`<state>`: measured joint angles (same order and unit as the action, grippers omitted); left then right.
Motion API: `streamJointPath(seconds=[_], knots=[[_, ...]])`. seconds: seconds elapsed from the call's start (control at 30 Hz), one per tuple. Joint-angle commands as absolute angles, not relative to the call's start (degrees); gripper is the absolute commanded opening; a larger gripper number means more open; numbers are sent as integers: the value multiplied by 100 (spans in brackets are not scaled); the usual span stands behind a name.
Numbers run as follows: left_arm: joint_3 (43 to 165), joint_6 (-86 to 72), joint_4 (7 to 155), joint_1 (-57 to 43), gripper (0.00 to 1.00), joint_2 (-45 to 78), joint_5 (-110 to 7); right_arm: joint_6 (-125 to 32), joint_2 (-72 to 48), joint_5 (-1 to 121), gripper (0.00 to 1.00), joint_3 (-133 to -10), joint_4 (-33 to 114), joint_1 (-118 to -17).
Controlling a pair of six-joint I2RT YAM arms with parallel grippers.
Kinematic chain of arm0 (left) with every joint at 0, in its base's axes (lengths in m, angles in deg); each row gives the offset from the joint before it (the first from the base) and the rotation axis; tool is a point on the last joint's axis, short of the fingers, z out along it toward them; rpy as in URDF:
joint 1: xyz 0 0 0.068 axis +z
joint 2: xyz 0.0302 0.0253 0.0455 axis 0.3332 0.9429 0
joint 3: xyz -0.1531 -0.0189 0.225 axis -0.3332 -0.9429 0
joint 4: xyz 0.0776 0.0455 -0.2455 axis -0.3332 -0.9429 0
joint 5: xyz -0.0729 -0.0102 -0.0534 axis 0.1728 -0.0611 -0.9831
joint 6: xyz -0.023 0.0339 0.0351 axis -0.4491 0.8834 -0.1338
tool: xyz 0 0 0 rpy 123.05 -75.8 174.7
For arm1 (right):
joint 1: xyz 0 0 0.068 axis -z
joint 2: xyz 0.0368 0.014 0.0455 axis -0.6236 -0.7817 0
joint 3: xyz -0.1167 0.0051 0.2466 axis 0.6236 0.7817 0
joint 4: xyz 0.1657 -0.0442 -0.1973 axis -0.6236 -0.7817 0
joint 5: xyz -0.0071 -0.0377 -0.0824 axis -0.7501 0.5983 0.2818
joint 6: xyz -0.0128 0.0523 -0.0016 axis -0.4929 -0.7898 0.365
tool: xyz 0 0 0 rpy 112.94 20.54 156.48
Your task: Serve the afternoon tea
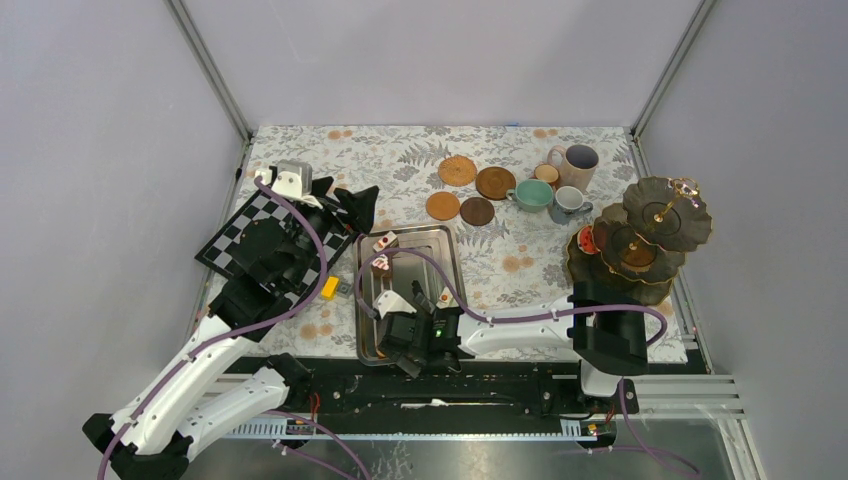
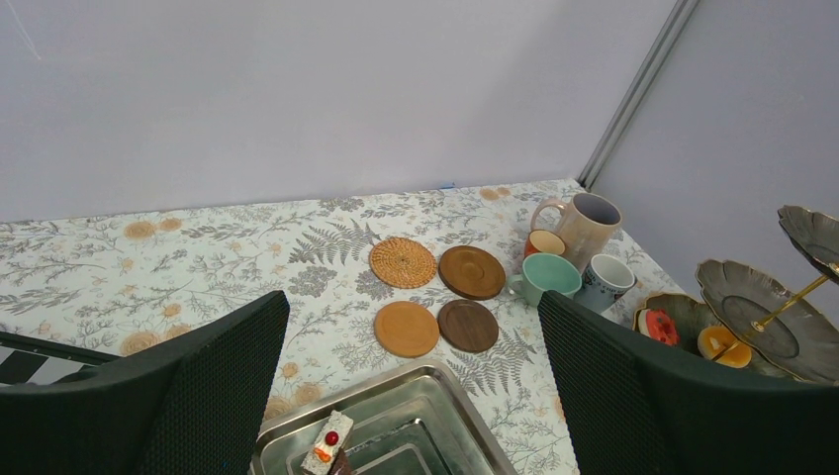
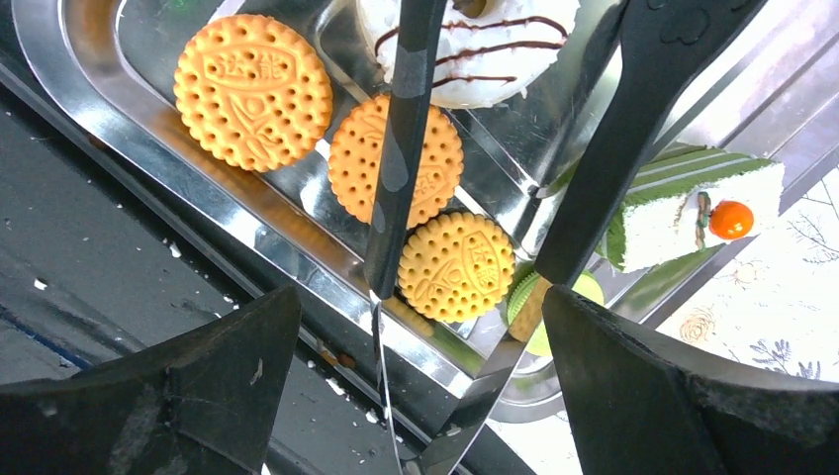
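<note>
My right gripper (image 3: 420, 302) hangs open over the near end of the steel tray (image 3: 297, 242). It straddles black-tipped metal tongs (image 3: 401, 168) that lie across three orange biscuits (image 3: 253, 91), a white donut (image 3: 475, 49) and a green cake slice (image 3: 693, 213). My left gripper (image 2: 413, 319) is open and empty above the tray's far end, where a white cake slice (image 2: 326, 445) lies. Beyond it are round coasters (image 2: 404, 262), a beige mug (image 2: 584, 223), a teal mug (image 2: 549, 275), a grey mug (image 2: 605, 282) and a small orange mug (image 2: 542, 242). The dark three-tier stand (image 1: 640, 235) holds a red donut (image 2: 658, 327).
A chessboard (image 1: 235, 240) lies at the left under the left arm. A small yellow block (image 1: 329, 287) sits between it and the tray. Grey walls and metal posts close the table. A black rail (image 3: 148, 297) runs along the tray's near edge.
</note>
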<state>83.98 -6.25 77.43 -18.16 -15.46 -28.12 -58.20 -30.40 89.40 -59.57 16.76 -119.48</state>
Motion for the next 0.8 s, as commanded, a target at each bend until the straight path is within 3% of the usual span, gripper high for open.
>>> streamJointPath(seconds=[0.0, 0.33, 0.53, 0.77], knots=[[8422, -574, 8028, -1833, 99, -1541, -2880, -5847, -2905, 9303, 100, -6205, 1450, -12001], [8422, -574, 8029, -1829, 99, -1523, -2862, -5892, -2863, 9296, 100, -6242, 1334, -12071], [8448, -627, 8029, -1832, 99, -1494, -2878, -6040, -2397, 9325, 100, -5638, 2015, -12069], [9189, -1092, 7567, -1833, 99, -1228, -2814, -6540, -2117, 9187, 100, -5202, 2438, -11827]])
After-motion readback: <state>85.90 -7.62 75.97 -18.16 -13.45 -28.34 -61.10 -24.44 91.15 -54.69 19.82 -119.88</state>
